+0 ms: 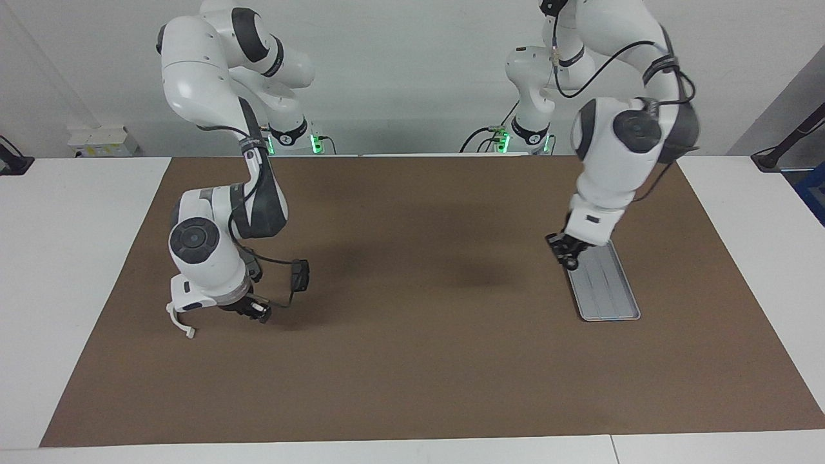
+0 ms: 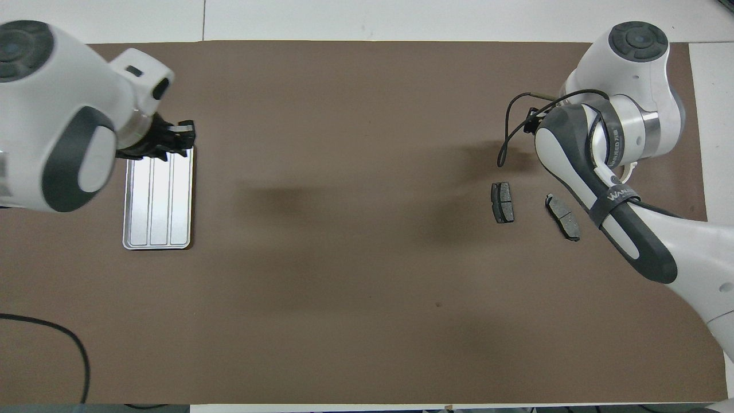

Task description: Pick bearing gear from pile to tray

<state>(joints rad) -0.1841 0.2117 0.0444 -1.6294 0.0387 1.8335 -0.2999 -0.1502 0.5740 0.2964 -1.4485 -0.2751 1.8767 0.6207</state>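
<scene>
Brown mat [image 1: 412,361]: L gripper [image 1: 570,256] over tray [image 1: 612,303], fingers unclear; R gripper [image 1: 252,310] low, partly open.

In the facing view, the left gripper [image 1: 570,253] covers the upper corner of the tray [image 1: 609,303], right of the frame's centre; whether it holds anything is too small to tell. In the overhead view, this arm is cut by the left edge of the frame and its big white link hides the tray's upper left corner [image 2: 155,229].

At the lower left of the facing view, the right gripper [image 1: 252,310] sits under its wrist, and the fingertips are hard to read. In the overhead view the right arm hides this gripper completely. Both brake pads show whole.
</scene>
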